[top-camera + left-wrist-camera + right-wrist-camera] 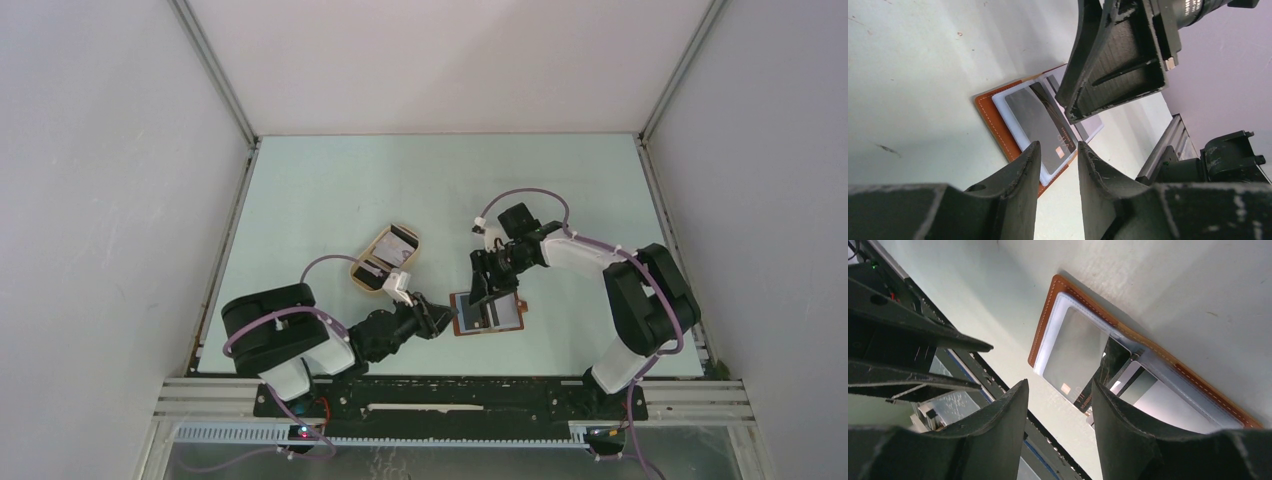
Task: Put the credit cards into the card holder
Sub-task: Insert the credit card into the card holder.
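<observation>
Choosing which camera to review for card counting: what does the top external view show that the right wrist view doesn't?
Only top external: the tan tray holding loose cards. Only right wrist: the card holder up close, with its stitched edge, clear pocket and a dark card tilted at its slots. Both: the card holder lying open, the right gripper open above it, and the left gripper at its side.

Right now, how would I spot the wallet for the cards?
Look at the pale green table, near its front edge in the middle. The card holder lies open flat there, a reddish-brown rectangle with pale pockets. Unlike the oval tan tray to its left, it has straight edges and white stitching.
</observation>
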`<action>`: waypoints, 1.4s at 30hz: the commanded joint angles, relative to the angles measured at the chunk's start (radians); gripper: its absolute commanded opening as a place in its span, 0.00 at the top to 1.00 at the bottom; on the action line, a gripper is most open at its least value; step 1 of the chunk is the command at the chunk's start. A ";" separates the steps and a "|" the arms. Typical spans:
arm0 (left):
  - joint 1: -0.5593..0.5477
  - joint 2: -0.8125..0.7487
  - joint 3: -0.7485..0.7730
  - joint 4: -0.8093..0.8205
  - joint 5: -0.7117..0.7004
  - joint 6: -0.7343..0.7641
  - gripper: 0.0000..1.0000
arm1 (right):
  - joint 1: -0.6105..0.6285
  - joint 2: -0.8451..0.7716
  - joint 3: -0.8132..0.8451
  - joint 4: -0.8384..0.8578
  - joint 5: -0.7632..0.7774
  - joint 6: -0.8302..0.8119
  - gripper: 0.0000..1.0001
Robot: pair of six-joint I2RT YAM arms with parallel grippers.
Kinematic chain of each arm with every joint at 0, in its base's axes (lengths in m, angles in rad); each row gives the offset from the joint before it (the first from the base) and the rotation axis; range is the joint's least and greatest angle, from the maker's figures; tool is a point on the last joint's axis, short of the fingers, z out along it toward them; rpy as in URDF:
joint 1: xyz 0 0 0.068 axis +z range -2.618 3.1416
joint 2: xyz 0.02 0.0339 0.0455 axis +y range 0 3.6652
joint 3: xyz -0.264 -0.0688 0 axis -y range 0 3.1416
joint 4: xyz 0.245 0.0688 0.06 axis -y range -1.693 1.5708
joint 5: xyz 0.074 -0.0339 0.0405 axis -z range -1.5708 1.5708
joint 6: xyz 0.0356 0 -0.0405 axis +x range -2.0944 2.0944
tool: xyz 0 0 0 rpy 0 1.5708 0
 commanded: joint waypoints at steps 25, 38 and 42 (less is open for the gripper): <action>0.006 0.017 0.005 0.040 0.007 -0.012 0.62 | -0.001 0.083 0.009 0.034 0.094 0.137 0.38; 0.007 0.012 -0.001 0.045 0.010 -0.030 0.63 | 0.005 0.031 0.047 0.006 0.040 0.061 0.43; 0.007 0.012 -0.022 0.098 0.010 -0.055 0.63 | 0.010 -0.050 0.073 -0.019 0.090 -0.022 0.43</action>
